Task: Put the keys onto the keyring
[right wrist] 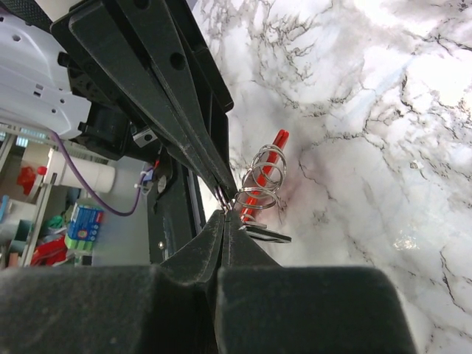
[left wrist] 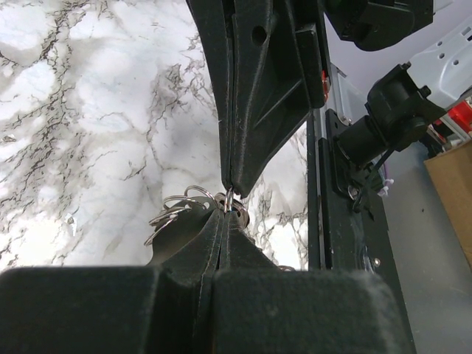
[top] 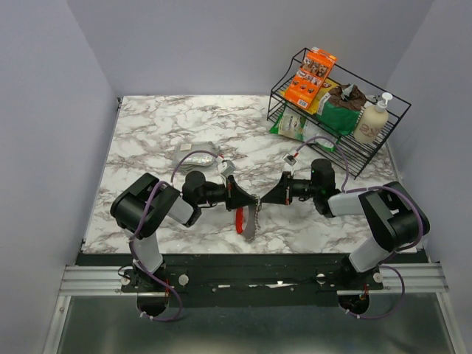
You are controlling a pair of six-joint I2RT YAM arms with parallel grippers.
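Silver rail (top: 88, 279) runs along the bottom of the top view, and both arms are bolted there. Past it lies a white marble table (top: 162, 133) with grey veins. Pale purple-grey walls (top: 221, 44) close it in at the back and on both sides. At the upper right stands a black wire rack (top: 352, 164) holding an orange box (top: 310, 76), green bags (top: 338, 114) and a soap bottle (top: 371, 120). A small silver packet (top: 195, 158) lies left of the middle.

Low in the middle, the left gripper (top: 249, 199) and the right gripper (top: 265, 199) meet tip to tip. Each has its fingers squeezed tight together, and both pinch the keyring (top: 241, 220) at its silver rings. Its red strip hangs down toward the marble. The keys are too small to pick out among the rings.
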